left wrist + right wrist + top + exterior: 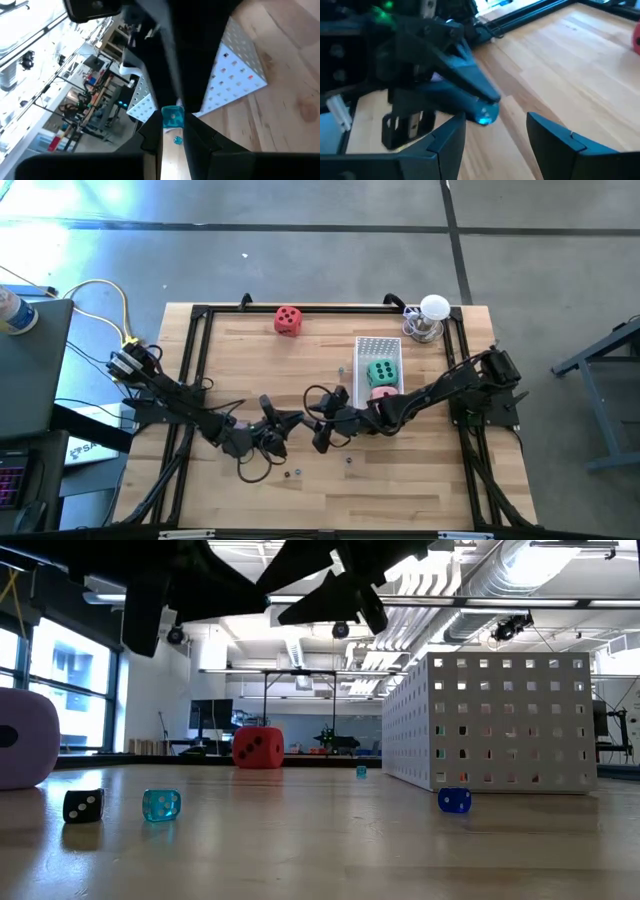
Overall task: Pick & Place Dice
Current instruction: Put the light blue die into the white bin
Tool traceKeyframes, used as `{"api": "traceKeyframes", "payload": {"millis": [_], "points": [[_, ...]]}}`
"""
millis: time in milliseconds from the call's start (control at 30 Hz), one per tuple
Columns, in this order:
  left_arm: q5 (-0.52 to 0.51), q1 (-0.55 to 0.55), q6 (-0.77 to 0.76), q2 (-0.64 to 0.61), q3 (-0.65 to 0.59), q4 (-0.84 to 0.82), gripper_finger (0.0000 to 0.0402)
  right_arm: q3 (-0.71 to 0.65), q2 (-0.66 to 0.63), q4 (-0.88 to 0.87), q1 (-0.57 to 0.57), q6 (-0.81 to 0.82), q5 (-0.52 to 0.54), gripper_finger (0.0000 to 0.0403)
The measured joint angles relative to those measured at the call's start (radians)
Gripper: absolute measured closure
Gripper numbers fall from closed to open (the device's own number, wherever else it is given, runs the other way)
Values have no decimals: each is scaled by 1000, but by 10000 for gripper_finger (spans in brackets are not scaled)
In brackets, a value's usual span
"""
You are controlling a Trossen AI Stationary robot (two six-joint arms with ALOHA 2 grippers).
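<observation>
The red die (288, 320) rests on its base near the table's far edge, also red die (258, 748). The green die (381, 371) and pink die (381, 392) lie inside the white perforated box (378, 348). The purple die (20, 750) shows in the low view, at its left edge. My left gripper (278, 423) and right gripper (322, 430) face each other above the table's middle. The left gripper (172, 125) is shut on a tiny translucent blue cube. The right gripper (500, 140) is open, its fingers apart just in front of that cube. My left gripper pinches the tiny blue cube (172, 117) between its two fingers, only at their free ends, as the right wrist view shows at the cube (484, 116). The fingers (465, 97) reach roughly level toward the table's right. The cube is lifted clear of the table.
Tiny cubes lie on the wood: black (83, 805), teal (161, 805), blue (454, 800) by the box wall (500, 720). A small lamp-like stand (430, 318) sits at the far right corner. A black frame (200, 315) borders the table.
</observation>
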Motion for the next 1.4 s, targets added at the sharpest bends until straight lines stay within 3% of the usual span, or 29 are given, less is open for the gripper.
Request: {"api": "traceKeyframes", "payload": {"millis": [533,667,967,1400], "points": [[54,7,-12,-1,2,-1,356,0,0,35,-26,-2,-34,207],[55,13,-14,-1,2,-1,356,0,0,35,-29,-1,-52,237],[54,17,-22,-1,0,-4,355,0,0,35,-29,-19,-85,360],[61,34,59,-1,0,-3,330,0,0,21,-29,-36,-97,364]]}}
